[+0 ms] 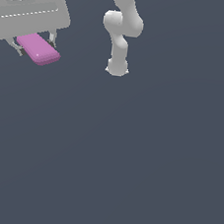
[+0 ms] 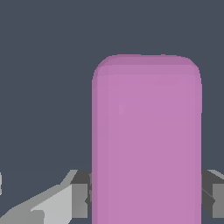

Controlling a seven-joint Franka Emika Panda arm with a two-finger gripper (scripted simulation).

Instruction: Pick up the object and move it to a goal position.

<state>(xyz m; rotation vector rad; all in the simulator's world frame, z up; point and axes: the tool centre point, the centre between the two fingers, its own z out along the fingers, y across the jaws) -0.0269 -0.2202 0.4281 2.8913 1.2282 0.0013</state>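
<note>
My floor (image 1: 126, 175) is one plain, matte, dark slate-blue surface filling the exterior view from edge to edge, and the only thing I see standing directly on it is the white base of my arm (image 1: 117, 67), in the upper middle of the frame.

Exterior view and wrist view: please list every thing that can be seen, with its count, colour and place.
block: one, pink-purple, near the exterior view's upper left corner, between the gripper's fingers; the wrist view shows a finger pressed against each of its long sides.
ground: one, dark blue-grey, plain, fills the rest of both views.
gripper: one, light grey with darker finger pads, shut on the block.
arm: one, white-grey, at the exterior view's upper middle, its base standing on the ground.
</note>
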